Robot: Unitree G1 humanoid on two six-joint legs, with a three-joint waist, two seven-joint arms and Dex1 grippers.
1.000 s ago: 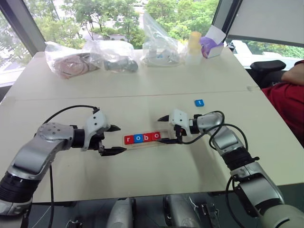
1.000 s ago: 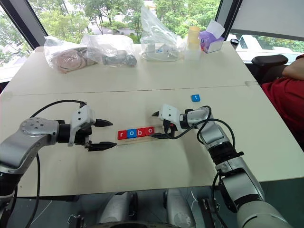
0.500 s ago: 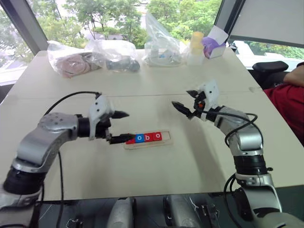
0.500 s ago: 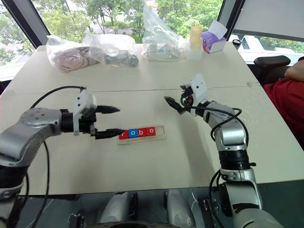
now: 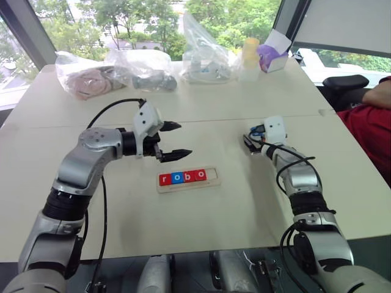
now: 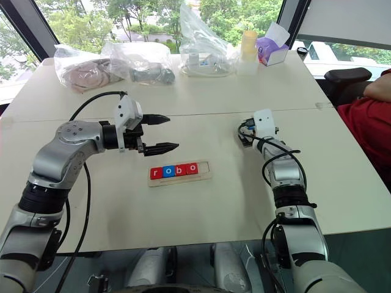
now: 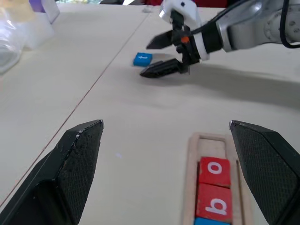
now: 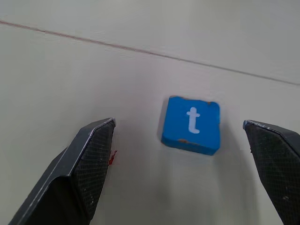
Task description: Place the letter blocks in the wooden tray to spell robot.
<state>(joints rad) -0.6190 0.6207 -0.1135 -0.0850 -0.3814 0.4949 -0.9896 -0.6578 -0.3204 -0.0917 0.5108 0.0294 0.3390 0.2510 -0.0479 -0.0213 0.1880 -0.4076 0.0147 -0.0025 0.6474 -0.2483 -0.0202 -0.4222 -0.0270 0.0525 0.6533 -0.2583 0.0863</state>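
Note:
The wooden tray lies mid-table holding letter blocks r, o, b and o, with its right end slot bare. A blue t block lies flat on the table further back and to the right, also seen from the left wrist as the t block. My right gripper is open, low over the table, with the t block between its fingers and untouched. My left gripper hovers open above and behind the tray's left end, holding nothing.
Along the far edge lie several clear plastic bags, a pale cup and a purple tissue box. A person in a red top sits at the right edge. A seam crosses the table behind the tray.
My right gripper swung from the tray's right end back and right to the t block, rolling its wrist. My left gripper rose from the tray's left end. Both stayed open.

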